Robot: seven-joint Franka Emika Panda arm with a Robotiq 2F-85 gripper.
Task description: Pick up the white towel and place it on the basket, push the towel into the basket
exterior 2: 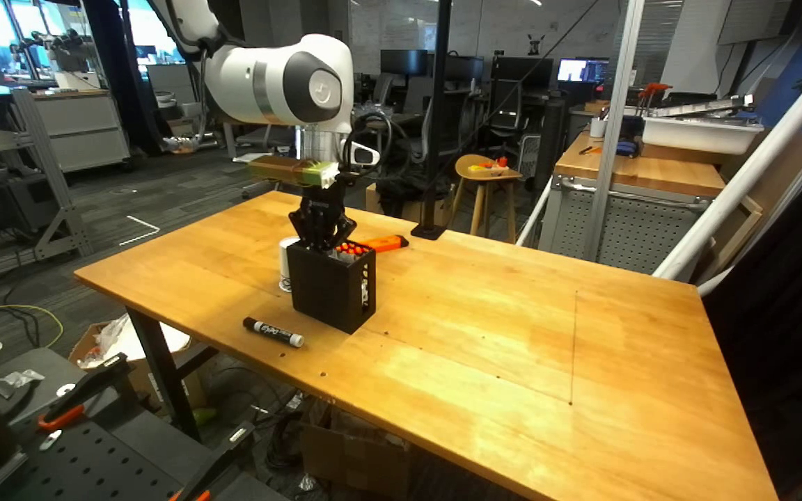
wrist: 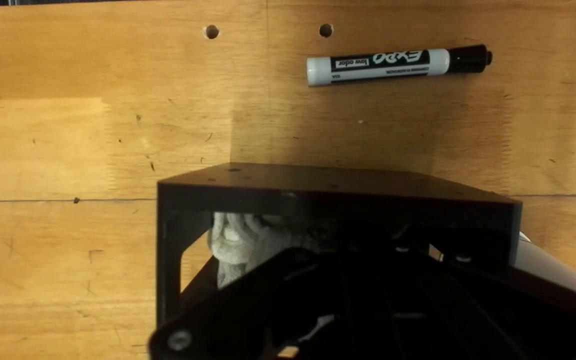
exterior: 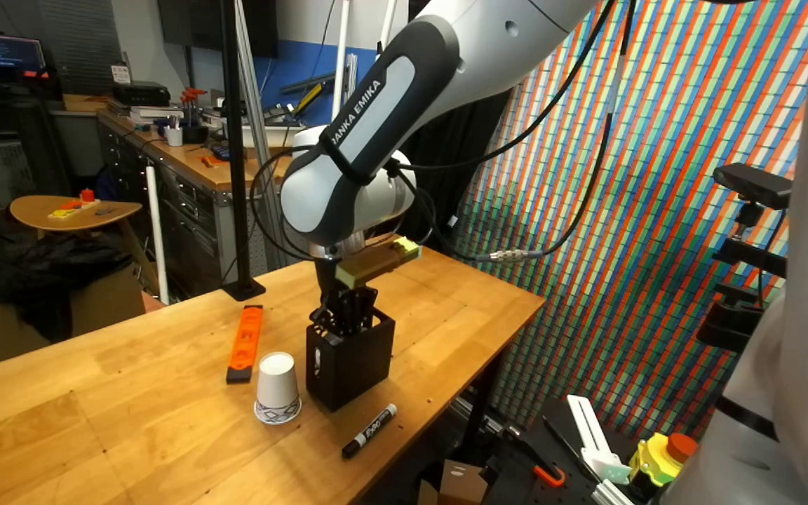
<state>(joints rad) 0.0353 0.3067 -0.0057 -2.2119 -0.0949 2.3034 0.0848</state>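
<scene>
The basket is a black, open-topped box that stands upright on the table in both exterior views [exterior: 355, 372] [exterior 2: 328, 296] and the wrist view [wrist: 338, 195]. The white towel [wrist: 248, 245] lies bunched inside it, at the left in the wrist view. White also shows through a side opening in both exterior views [exterior: 317, 361] [exterior 2: 365, 287]. My gripper [exterior: 349, 319] [exterior 2: 322, 240] points down, its fingers lowered into the box's top. In the wrist view its dark fingers [wrist: 363, 255] converge and look shut, beside the towel. The fingertips and the rest of the towel are hidden.
An upside-down paper cup [exterior: 278, 389] stands close beside the basket. A black-and-white marker [exterior: 369, 431] [exterior 2: 273, 332] lies between the basket and a table edge. An orange level [exterior: 245, 344] lies behind the cup. A black post [exterior: 243, 288] stands at the table's far edge.
</scene>
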